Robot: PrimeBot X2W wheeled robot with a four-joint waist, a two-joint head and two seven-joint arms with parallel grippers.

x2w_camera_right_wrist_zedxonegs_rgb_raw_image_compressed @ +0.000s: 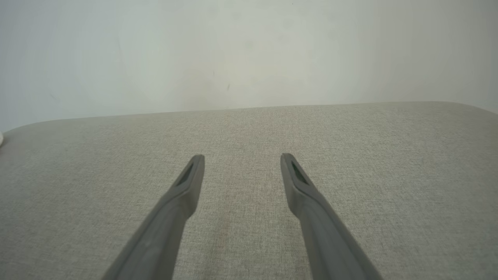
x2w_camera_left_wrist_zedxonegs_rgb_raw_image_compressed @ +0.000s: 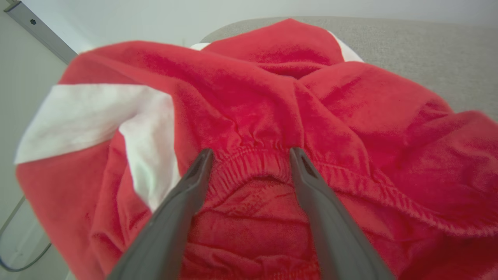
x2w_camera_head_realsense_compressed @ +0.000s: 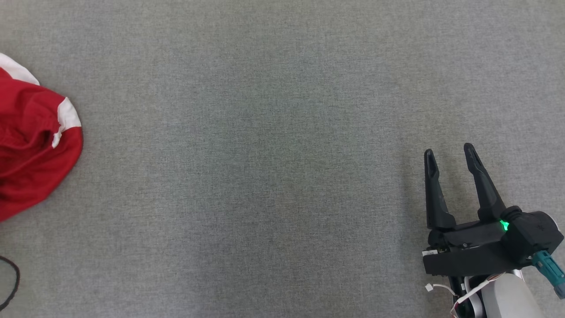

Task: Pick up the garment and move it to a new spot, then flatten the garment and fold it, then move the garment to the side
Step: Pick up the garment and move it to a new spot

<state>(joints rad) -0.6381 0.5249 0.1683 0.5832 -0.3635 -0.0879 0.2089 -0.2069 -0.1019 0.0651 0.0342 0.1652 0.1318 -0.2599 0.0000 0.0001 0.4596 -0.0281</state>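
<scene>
Your left jaws: spread wide, tips either side of garment [x2w_camera_left_wrist_zedxonegs_rgb_raw_image_compressed: 350, 116] waistband [x2w_camera_left_wrist_zedxonegs_rgb_raw_image_compressed: 249, 157], nothing gripped. Your right jaws: spread wide, empty, above tabletop [x2w_camera_head_realsense_compressed: 265, 154], well apart from garment.

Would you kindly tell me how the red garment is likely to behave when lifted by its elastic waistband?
The red garment lies in soft rumpled folds, so it will probably sag and hang limp. Its fleecy fabric looks light and unlikely to slip from a grip. The gathered waistband, straddled by the open left gripper, may stretch before the rest follows.
</scene>
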